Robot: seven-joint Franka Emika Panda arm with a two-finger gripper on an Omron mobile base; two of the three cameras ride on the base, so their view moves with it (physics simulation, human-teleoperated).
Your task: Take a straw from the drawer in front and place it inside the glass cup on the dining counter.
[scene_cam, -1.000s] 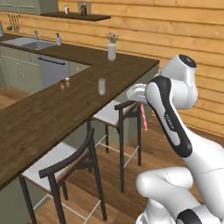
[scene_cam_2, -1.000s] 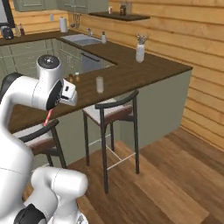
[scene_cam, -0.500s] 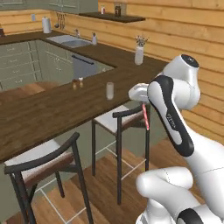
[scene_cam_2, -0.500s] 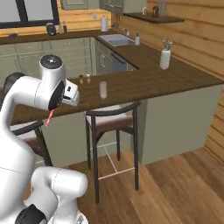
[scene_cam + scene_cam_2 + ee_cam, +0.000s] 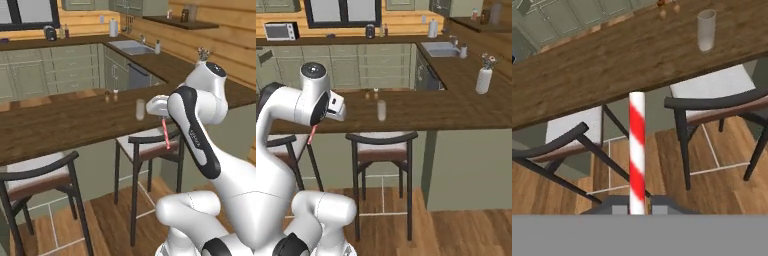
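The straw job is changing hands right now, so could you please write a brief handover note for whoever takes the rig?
Gripper: shut on the straw, which stands out between the fingertips in the hand view.
Glass cup: upright on the dining counter, near the two small brown shakers, with nothing in it.
Done: straw picked up and carried to face the counter, above the stools.
Left: bring the straw over the cup, lower it in and release.

glass cup (image 5: 140, 109) (upright) on dining counter (image 5: 60, 125)
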